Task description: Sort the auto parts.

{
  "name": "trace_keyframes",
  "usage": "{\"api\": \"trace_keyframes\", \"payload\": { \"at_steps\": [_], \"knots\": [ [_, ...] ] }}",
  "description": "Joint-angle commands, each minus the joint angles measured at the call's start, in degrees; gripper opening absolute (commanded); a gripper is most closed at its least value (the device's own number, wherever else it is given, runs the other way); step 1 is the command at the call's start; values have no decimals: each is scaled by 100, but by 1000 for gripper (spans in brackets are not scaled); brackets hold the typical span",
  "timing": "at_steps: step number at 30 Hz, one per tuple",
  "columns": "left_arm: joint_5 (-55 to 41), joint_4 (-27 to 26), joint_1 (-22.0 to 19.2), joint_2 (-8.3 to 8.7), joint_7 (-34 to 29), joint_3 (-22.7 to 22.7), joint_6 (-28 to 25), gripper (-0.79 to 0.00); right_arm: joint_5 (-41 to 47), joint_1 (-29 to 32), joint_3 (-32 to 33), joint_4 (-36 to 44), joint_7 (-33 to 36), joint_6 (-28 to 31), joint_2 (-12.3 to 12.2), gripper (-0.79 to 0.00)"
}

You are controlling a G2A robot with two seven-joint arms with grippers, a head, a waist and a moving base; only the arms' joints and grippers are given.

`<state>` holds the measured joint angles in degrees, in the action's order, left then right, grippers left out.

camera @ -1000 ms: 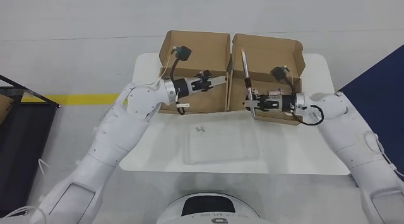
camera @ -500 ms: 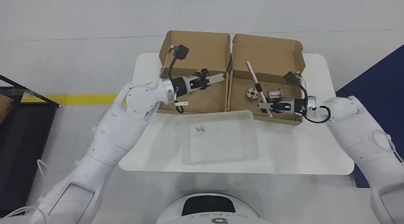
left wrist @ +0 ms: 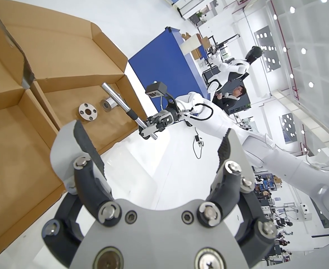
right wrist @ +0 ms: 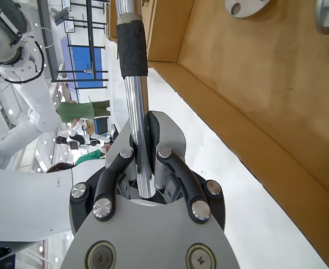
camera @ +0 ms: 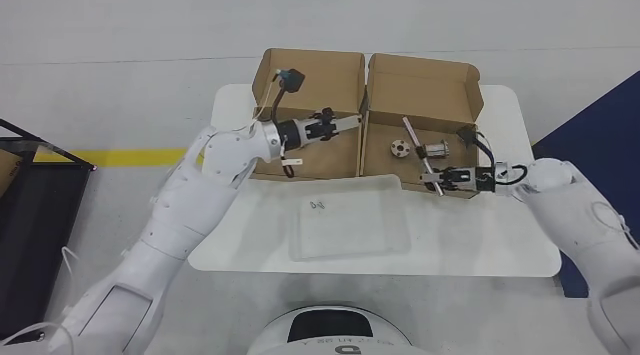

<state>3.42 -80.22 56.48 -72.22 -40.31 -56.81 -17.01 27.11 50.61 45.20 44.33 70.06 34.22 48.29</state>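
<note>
I count two cardboard boxes (camera: 310, 105) (camera: 425, 85), one chrome rod (camera: 420, 150), one round flange disc (camera: 399, 147), one short metal cylinder (camera: 437, 148), one clear plastic tray (camera: 350, 225), one tiny metal part (camera: 318, 204), and one white table (camera: 500, 235).

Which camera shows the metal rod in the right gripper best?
The left wrist view: the rod shows end to end, clamped in the right gripper. The right wrist view cuts off its far end; the top view shows it small.

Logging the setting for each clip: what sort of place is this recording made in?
Probably a robotics lab or test hall: another white robot stands in the background beside a blue partition, and a yellow line marks the pale floor.
</note>
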Motion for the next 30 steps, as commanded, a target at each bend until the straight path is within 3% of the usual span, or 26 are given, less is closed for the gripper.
{"api": "trace_keyframes", "payload": {
  "at_steps": [1,8,17,25,26,27,28,29,30],
  "knots": [
    [18,11,-7,-3,20,7,8,0,26,-158,-120,-243,166,-166,78,-785],
    [-27,89,11,-6,62,-20,-7,0,-206,-674,-534,-783,429,-480,451,-785],
    [-60,116,41,3,41,-69,-15,0,-359,-1060,-791,-1559,42,-1258,865,-785],
    [-45,115,46,-2,36,-53,7,0,-326,-1180,-799,-1991,-43,-1211,1077,-770],
    [-45,112,44,-4,40,-47,13,0,-312,-1188,-787,-2038,-40,-1197,1092,-646],
    [-41,107,41,-6,44,-42,16,0,-309,-1192,-781,-2078,-19,-1177,1106,-579],
    [-31,103,39,-7,39,-34,18,0,-294,-1189,-769,-2120,-3,-1155,1119,-409],
    [-36,101,37,-9,36,-30,21,0,-267,-1189,-746,-2169,-27,-1128,1129,-15],
    [-22,98,34,-9,44,-30,19,0,-228,-1189,-713,-2225,-78,-1087,1134,0]
  ]
}}
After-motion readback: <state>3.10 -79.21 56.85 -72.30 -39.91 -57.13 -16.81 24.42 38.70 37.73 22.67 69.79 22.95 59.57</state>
